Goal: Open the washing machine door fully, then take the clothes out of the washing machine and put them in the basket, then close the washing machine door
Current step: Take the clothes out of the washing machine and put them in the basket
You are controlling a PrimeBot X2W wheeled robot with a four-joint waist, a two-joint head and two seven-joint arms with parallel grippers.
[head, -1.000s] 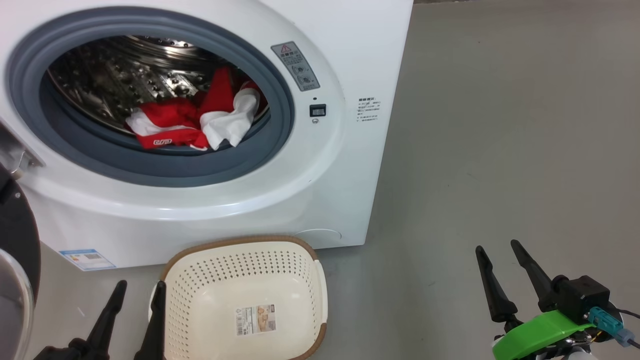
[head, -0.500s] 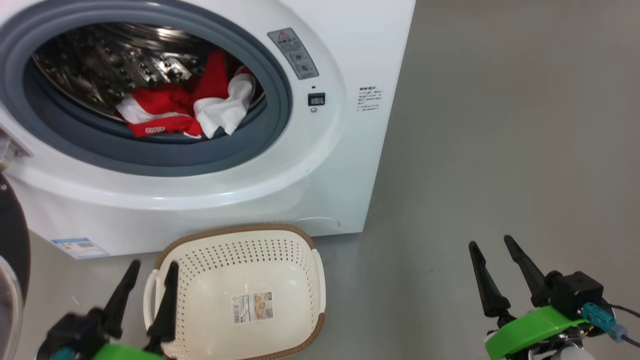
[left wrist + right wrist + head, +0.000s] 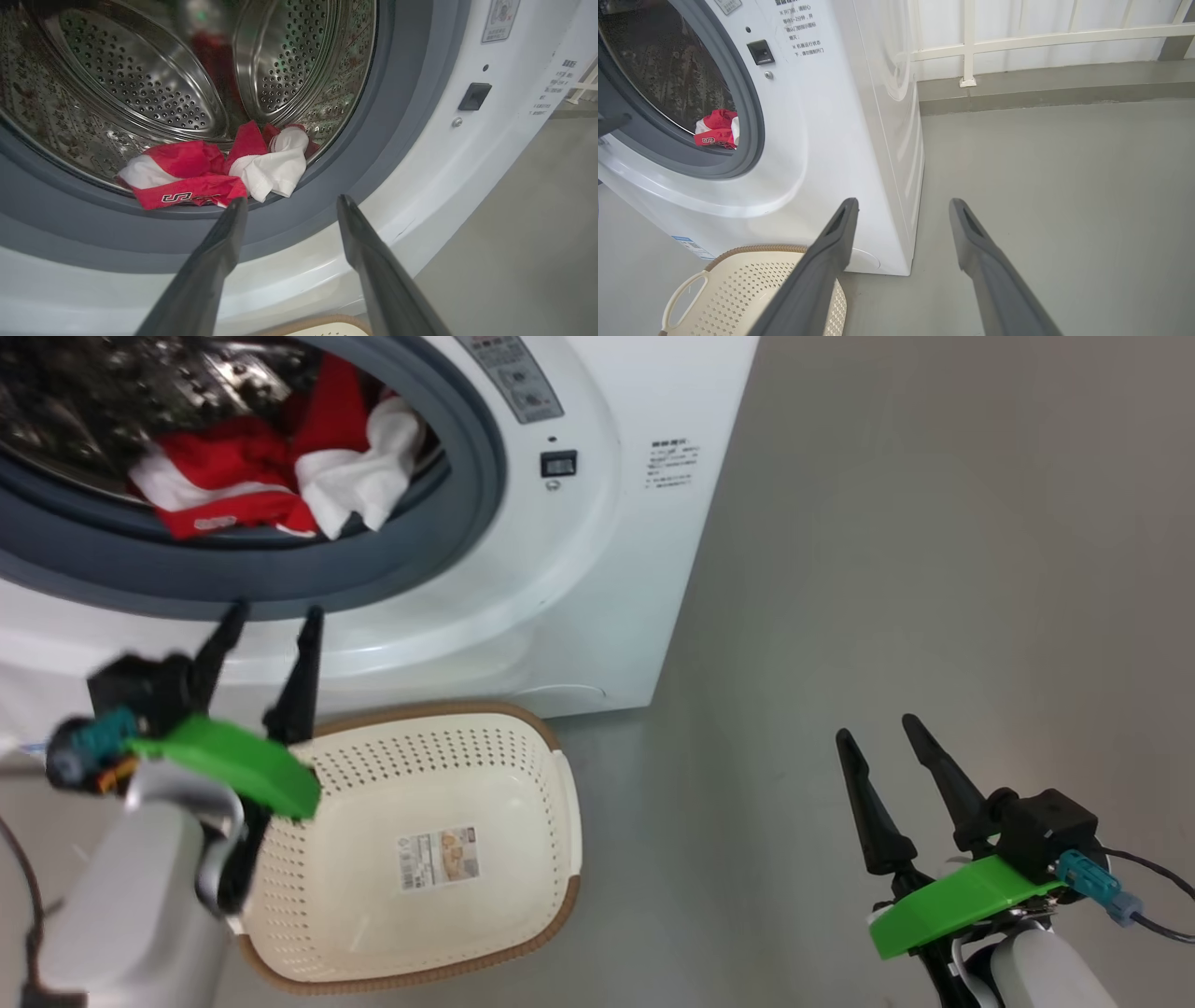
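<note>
Black L fingers (image 3: pixel 212 266) spread, pointing at clothes (image 3: pixel 187 161).

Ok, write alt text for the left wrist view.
Red and white clothes lie at the front of the washer's steel drum. The open left tool points toward them, and the basket rim shows at the bottom edge.

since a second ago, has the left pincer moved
Yes. The left pincer has gone forward, from beside the basket to past its far rim, toward the washing machine.

Smooth grey floor (image 3: pixel 934 523), white railing (image 3: pixel 969 46) (pale panels (image 3: pixel 1017 16) behind), low grey kerb (image 3: pixel 1041 84) beneath it
</note>
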